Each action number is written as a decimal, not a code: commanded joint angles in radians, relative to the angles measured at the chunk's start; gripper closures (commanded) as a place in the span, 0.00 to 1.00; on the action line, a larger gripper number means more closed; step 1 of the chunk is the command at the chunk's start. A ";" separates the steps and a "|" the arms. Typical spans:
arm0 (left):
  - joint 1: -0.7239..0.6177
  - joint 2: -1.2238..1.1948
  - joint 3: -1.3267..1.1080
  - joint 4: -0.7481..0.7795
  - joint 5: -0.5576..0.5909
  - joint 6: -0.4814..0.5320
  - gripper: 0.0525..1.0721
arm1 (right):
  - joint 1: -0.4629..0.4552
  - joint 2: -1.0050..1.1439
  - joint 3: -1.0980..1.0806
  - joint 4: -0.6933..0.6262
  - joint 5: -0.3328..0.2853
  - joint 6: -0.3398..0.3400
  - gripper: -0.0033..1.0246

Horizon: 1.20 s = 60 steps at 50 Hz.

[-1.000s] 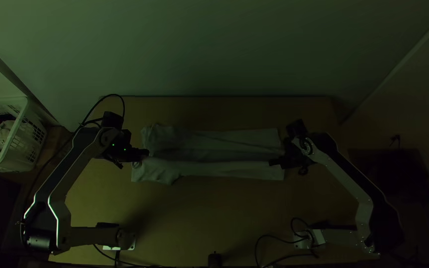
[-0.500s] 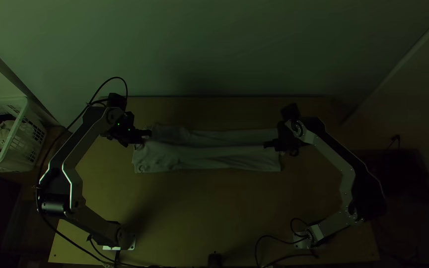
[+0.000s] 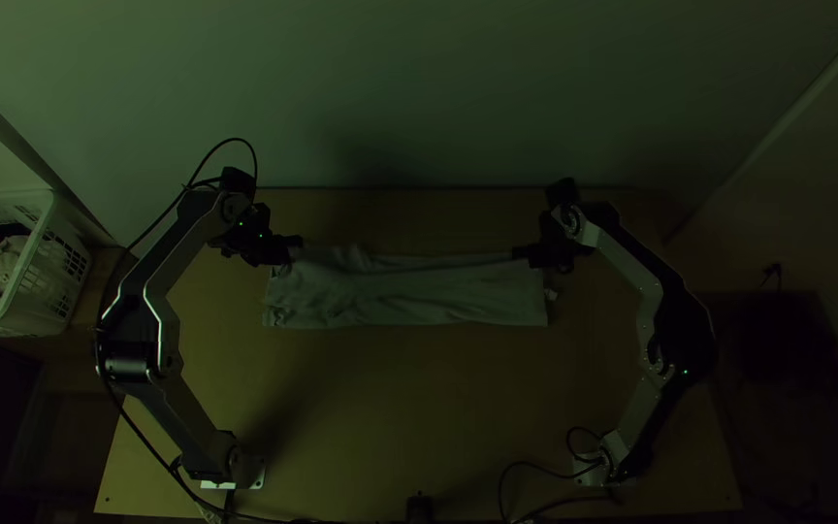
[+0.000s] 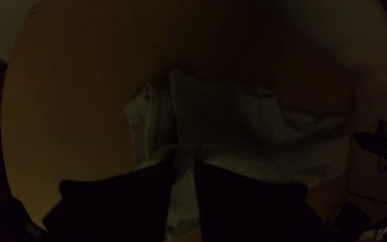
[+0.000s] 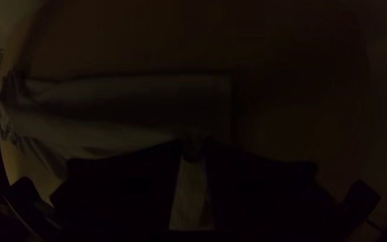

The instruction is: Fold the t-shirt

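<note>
Pale grey cloth T-shirt [image 3: 404,296] lies as a long, narrow strip across the middle of the light wooden worktop [image 3: 419,398], folded over on itself, wrinkled and partly bunched at the left-hand end, flatter toward the right. Left black two-fingered gripper [image 3: 296,243] is at the strip's far side near the left end; left wrist view shows its jaws clamped on a pinch of shirt, fabric drawn up to the tips. Right black two-fingered gripper [image 3: 519,253] is at the far side near the right end, jaws likewise closed on a gathered bit of fabric.

Against the two earlier top frames: both grippers have travelled toward the worktop's far edge, roughly in step. The shirt's near edge has shifted the same way; the strip is narrower, and the shadowed trough between its two long bands is now covered.

White plastic basket [image 3: 26,291] stands beyond the worktop's left side, pale fabric [image 3: 9,260] inside.
</note>
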 commanded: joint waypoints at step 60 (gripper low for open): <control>0.420 0.033 -0.373 0.131 0.674 0.425 0.04 | -0.102 -0.360 0.098 -0.018 0.042 0.055 0.03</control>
